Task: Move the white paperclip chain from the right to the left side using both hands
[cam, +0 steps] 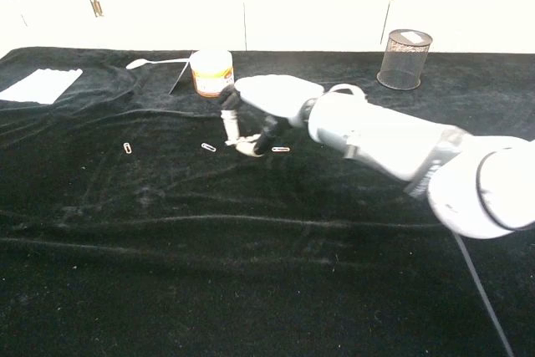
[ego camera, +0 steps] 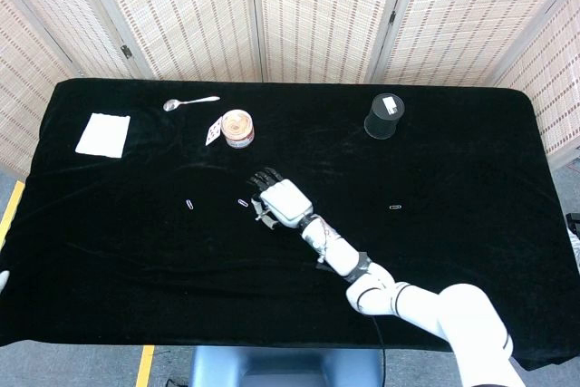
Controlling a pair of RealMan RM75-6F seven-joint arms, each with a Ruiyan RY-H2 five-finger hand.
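Observation:
My right hand (ego camera: 279,201) (cam: 251,123) hovers just above the black cloth at table centre. Its thumb and a finger are pinched together; the small white paperclip they hold barely shows between the tips. Loose paperclips lie in a row on the cloth: one at the left (ego camera: 190,203) (cam: 127,147), one just left of the hand (ego camera: 243,201) (cam: 208,147), one under the wrist (cam: 281,150) and one far right (ego camera: 394,208). Only a white sliver of my left hand (ego camera: 3,278) shows at the left edge, so I cannot judge its fingers.
At the back stand a round tin (ego camera: 237,127) (cam: 211,72) with a card leaning on it, a spoon (ego camera: 190,101) and a black mesh cup (ego camera: 384,115) (cam: 405,58). A white napkin (ego camera: 102,134) lies at the far left. The cloth is rumpled.

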